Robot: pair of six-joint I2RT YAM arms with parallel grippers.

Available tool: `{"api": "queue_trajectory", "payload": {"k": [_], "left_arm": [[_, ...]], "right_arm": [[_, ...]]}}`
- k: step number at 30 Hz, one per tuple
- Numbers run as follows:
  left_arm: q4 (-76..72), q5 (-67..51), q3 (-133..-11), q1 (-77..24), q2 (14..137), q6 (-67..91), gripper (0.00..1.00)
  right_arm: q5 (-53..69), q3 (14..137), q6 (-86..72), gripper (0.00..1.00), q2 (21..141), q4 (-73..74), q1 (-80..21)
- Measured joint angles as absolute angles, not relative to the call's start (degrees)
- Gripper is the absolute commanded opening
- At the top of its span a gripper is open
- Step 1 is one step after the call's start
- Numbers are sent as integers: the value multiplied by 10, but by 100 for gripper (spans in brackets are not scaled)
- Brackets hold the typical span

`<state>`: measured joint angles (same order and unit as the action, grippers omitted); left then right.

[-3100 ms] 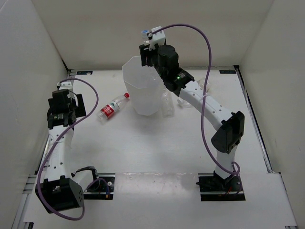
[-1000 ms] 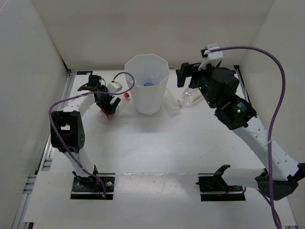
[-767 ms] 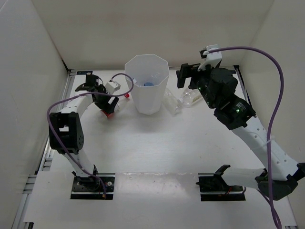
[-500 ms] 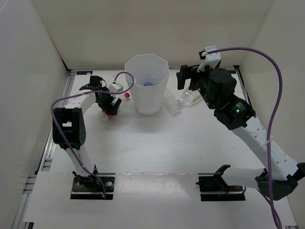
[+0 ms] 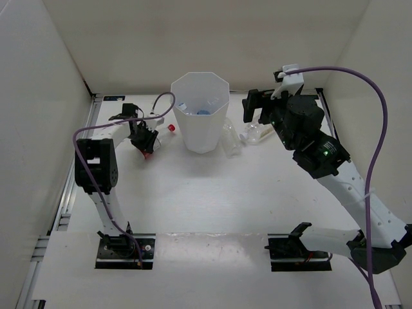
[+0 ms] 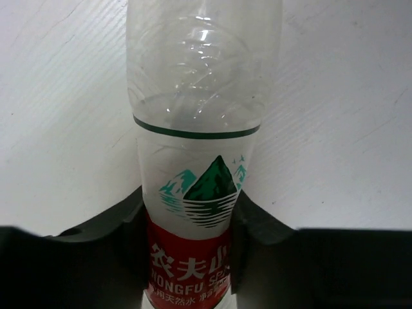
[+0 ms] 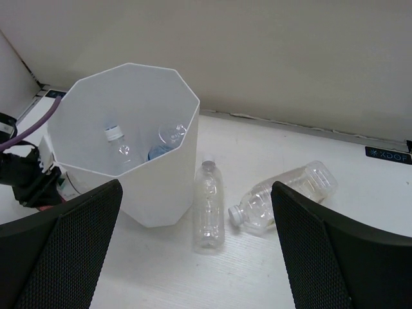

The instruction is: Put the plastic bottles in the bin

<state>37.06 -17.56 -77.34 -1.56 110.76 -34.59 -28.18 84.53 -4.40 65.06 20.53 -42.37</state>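
The red-labelled bottle (image 6: pixel 193 129) is clear glossy plastic, the bin (image 7: pixel 170 187) translucent plastic, the table (image 6: pixel 335 129) matt.

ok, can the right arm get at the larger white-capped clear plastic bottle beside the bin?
Likely yes: the open right tool is held high in front of the white-capped bottle, which lies uncovered, apart from the slim clear plastic bottle and the white faceted plastic bin.

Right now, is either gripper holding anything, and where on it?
The left gripper clamps the red bottle at its label; the right gripper is open, empty.
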Motion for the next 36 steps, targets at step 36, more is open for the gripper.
{"api": "queue_trajectory", "payload": {"k": [36], "left_arm": [[326,-208,-1358,-210,1065,-38,21]], "right_arm": [[-367,722,-177,100,585,263,-384]]}}
